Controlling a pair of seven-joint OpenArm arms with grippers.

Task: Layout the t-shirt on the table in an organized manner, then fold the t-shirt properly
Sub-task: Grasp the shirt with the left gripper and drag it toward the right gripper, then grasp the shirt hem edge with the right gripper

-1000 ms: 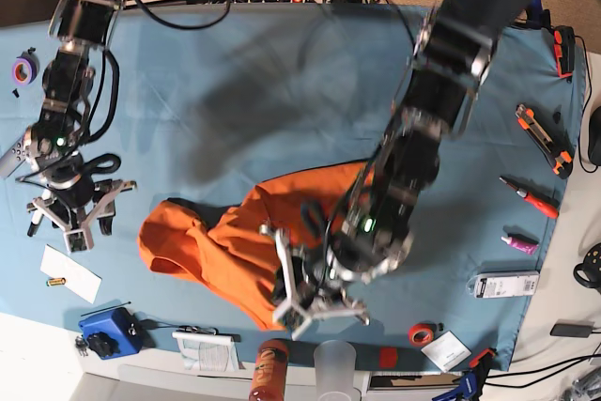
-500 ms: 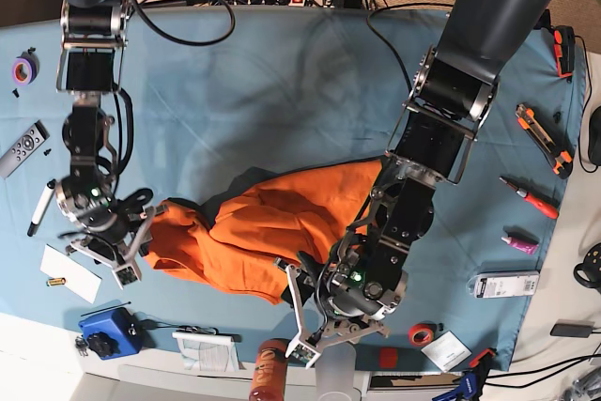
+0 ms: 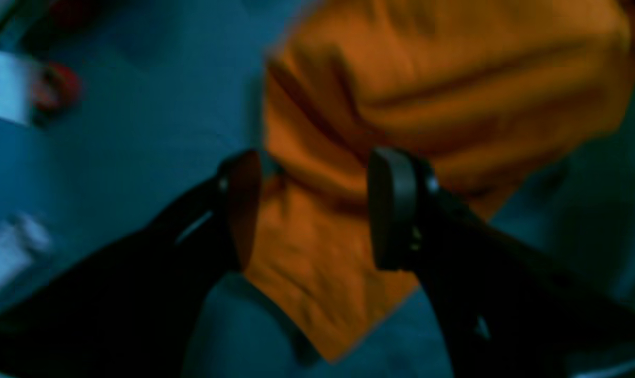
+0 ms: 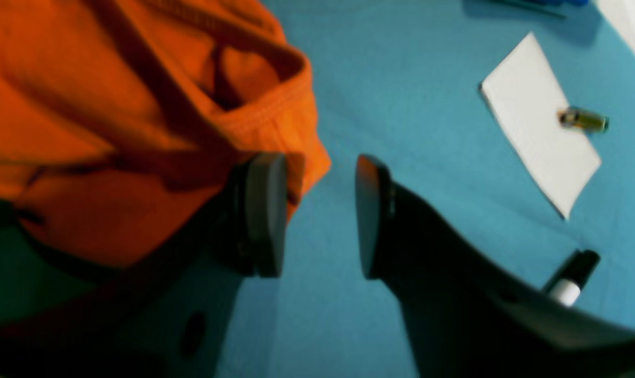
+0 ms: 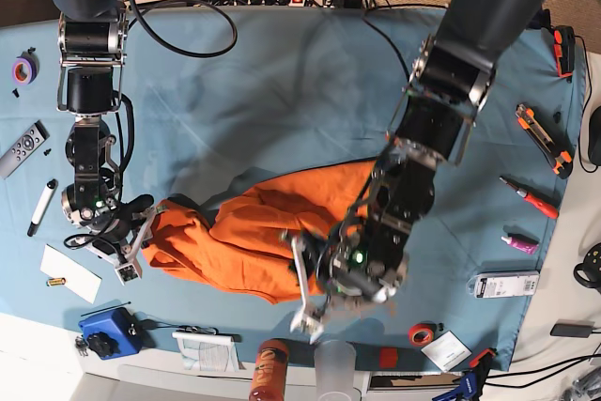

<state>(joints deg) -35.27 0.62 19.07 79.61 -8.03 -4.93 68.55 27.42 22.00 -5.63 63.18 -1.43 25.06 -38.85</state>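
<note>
Layout step: both hands reach for the bunched t-shirt [image 5: 254, 237] on the surface [image 5: 282, 82].
Left hand [image 3: 312, 210] released astride a corner; right hand [image 4: 317, 215] released beside the hem. Next, pinch and spread.

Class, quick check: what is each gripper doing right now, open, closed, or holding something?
Left gripper: open, jaws standing either side of a t-shirt corner, not clamped on it.
Right gripper: open, one finger against the t-shirt edge, nothing held.

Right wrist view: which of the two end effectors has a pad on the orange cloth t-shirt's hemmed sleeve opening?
The right end effector, at the orange cloth t-shirt's hemmed sleeve edge; the left end effector straddles a plain corner instead.
</note>
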